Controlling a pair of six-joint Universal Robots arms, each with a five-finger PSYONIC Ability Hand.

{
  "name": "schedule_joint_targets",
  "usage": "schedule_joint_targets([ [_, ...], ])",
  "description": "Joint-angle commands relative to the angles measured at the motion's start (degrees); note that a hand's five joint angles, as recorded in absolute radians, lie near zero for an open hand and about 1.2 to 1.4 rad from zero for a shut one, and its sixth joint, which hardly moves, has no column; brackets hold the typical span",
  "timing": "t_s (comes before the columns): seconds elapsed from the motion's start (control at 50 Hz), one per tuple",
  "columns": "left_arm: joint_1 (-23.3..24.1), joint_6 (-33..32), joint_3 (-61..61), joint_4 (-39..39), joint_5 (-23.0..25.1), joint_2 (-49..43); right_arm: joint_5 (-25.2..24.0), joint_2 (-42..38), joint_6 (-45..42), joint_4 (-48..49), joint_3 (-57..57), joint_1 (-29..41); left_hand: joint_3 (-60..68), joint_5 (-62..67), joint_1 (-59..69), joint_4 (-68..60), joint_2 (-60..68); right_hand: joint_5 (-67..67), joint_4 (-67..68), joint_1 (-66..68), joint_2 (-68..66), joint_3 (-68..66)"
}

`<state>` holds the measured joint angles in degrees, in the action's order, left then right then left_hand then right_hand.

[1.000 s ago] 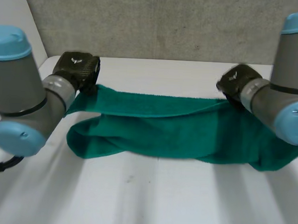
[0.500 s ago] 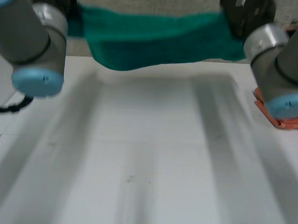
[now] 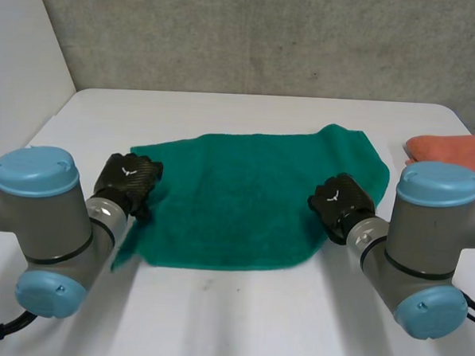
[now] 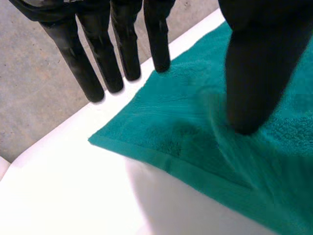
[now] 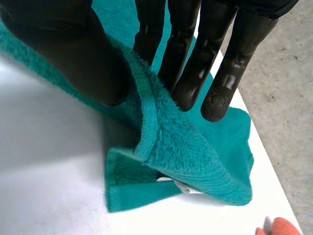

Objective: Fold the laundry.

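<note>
Green towel (image 3: 252,199) lies spread flat mid-bench (image 3: 238,321). Left hand (image 3: 129,184) at the towel's left edge, fingers straight, thumb resting on the cloth, not gripping. Right hand (image 3: 341,206) at the right edge, pinching a raised fold between thumb and fingers. Orange cloth (image 3: 454,148) at far right.

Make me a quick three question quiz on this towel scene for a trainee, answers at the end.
1. True or false: the green towel hangs above the table.
2. Of the left hand and right hand, which pinches the towel's edge? A left, B right, C neither.
3. What colour is the second cloth, by the right arm?
Key: 1 false; 2 B; 3 orange.
</note>
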<state>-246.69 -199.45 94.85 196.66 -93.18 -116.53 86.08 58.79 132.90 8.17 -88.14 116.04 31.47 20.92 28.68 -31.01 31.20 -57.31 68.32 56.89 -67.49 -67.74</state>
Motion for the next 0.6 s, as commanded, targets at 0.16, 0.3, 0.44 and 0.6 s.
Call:
schedule_joint_targets([
  [0.16,-6.08,-2.25,12.98,1.71,13.01,14.31,0.05,2.29,14.67,-0.79,0.07,-0.20,-5.78,-5.23,-2.99,5.33,-5.51,-12.69,11.68,23.11,-12.51,-12.26],
  [0.3,-9.25,-7.79,22.39,2.33,17.86,19.32,-0.12,2.38,14.58,-0.88,0.07,-0.20,-6.45,-5.90,-3.66,6.00,-6.18,-12.69,11.68,23.11,-12.51,-12.26],
  [0.44,-10.21,-10.26,25.04,2.68,17.68,19.33,-0.12,2.21,14.67,-0.88,-0.02,0.06,-6.28,-5.73,-3.49,5.83,-6.01,-12.69,11.68,23.11,-12.51,-12.26],
  [0.6,-10.74,-10.52,24.51,7.06,17.33,13.89,0.05,2.30,14.93,-0.88,-0.19,-0.20,-5.11,-4.55,-2.32,4.65,-4.84,-12.69,11.68,23.11,-12.51,-12.26],
])
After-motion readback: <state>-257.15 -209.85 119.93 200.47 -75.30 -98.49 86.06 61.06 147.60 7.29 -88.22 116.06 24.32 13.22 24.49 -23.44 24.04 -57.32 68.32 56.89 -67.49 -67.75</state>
